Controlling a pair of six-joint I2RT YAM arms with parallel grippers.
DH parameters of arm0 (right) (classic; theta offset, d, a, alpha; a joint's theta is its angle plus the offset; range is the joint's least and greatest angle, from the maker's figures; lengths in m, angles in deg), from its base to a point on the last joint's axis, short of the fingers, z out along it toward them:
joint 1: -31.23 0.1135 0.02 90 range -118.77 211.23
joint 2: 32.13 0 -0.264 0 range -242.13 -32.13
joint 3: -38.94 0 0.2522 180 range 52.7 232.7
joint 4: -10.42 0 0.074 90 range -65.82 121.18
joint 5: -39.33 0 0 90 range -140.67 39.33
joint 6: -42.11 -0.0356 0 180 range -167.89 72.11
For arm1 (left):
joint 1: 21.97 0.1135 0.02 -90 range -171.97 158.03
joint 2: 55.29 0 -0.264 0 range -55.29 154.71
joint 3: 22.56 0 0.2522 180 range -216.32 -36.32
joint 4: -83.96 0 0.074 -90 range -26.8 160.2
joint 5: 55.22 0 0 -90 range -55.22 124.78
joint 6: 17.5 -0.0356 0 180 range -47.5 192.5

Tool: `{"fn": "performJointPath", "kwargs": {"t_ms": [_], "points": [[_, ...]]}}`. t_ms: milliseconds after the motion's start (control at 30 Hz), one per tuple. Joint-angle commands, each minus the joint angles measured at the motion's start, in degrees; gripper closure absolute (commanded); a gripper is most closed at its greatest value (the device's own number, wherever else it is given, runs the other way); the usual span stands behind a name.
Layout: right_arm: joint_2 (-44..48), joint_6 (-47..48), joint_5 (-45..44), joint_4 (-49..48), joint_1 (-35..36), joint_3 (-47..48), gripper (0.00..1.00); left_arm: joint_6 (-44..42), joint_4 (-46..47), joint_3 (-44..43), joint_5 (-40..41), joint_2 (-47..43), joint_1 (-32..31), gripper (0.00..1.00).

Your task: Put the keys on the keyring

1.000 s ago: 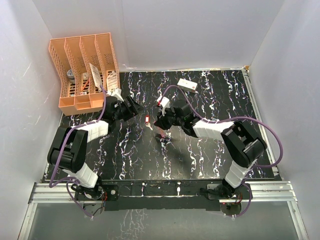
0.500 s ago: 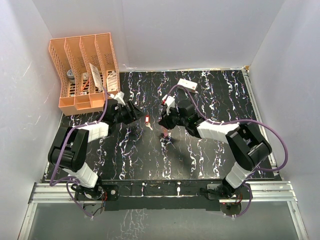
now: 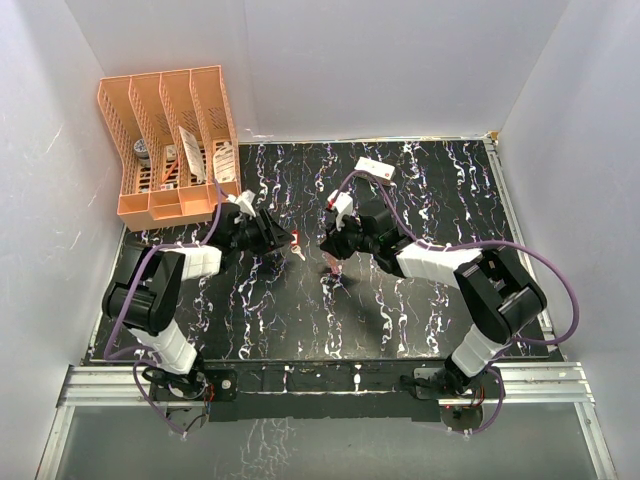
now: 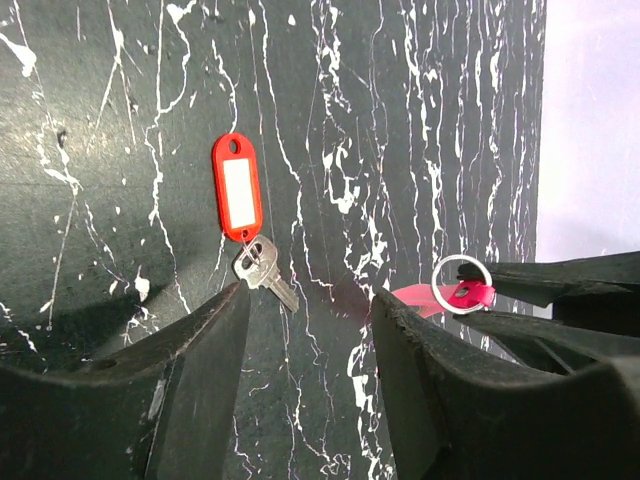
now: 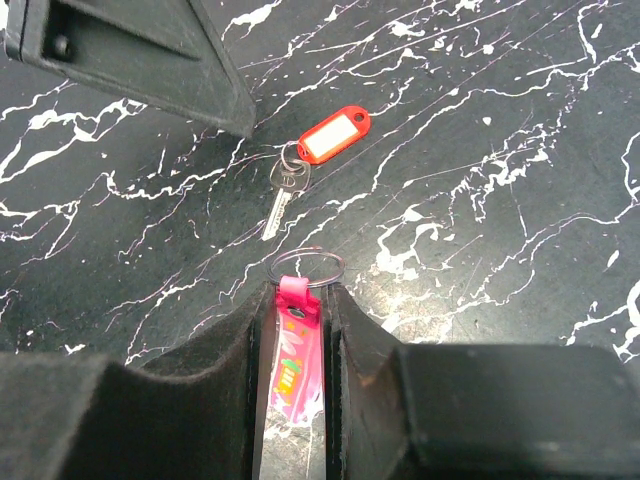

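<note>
Black marbled table (image 3: 400, 320), with an orange rack (image 3: 165, 150) at the far left corner. Left gripper (image 4: 308, 300) about half open and empty, low over the table, fingertips just beside the key (image 4: 262, 272) but not around it. Right gripper (image 5: 298, 300) closed tight on the pink tag (image 5: 297, 350), holding the keyring (image 5: 305, 268) out toward the left, near the key. Red tag (image 4: 238, 186) flat on the table at the middle, joined to the small metal key.

Risk of only pushing the key along the table when closing, because of its flat position. Risk too of pinching the red tag alone, with the key left hanging loose and hard to aim. Danger also of bumping the keyring out of line, with both grippers so near together.
</note>
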Motion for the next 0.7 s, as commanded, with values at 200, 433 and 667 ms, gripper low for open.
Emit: {"fn": "performJointPath", "kwargs": {"t_ms": [200, 433, 667], "points": [[3.5, -0.7, 0.2, -2.5, -0.8, -0.3, 0.97, -0.5, -1.1, -0.7, -1.7, 2.8, -1.1, 0.55], [4.1, -0.5, -0.1, -2.5, -0.8, -0.8, 0.97, 0.5, 0.6, -1.2, -1.5, 5.5, -1.2, 0.58], [4.4, -0.6, 0.0, -2.7, -0.9, -1.1, 0.97, 1.2, 0.9, -2.2, 0.3, 7.0, -1.3, 0.62]]}}
